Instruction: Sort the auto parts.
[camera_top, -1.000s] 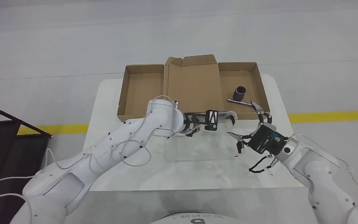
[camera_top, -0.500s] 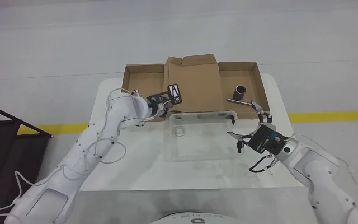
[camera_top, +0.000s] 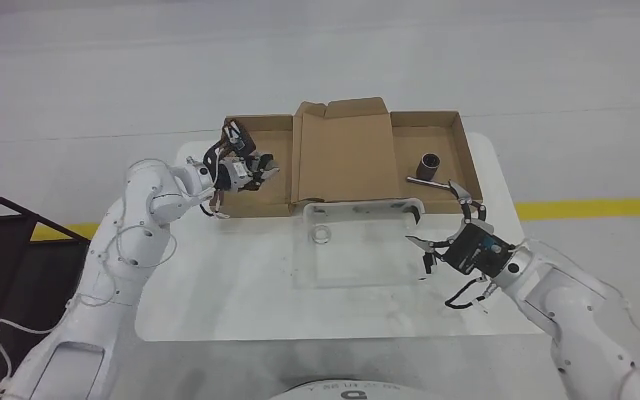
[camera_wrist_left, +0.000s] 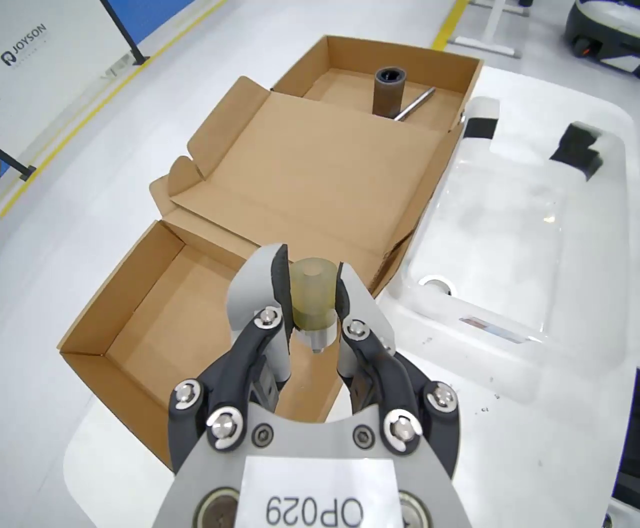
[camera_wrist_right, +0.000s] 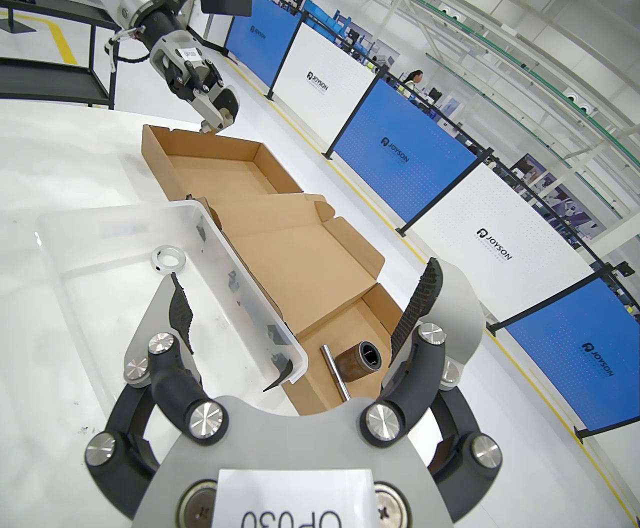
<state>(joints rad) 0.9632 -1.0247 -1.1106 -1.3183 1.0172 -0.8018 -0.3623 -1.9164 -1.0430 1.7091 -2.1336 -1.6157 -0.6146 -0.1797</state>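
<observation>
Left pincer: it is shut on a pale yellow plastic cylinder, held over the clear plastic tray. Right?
No. The left pincer is shut on the pale yellow plastic cylinder, but over the empty end compartment of the brown cardboard box, not the clear plastic tray; the left wrist view shows it.

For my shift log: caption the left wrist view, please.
Left end effector holds a pale cylinder over an empty compartment of the cardboard box.

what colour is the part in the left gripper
Pale yellowish part, best seen in the left wrist view.
</observation>
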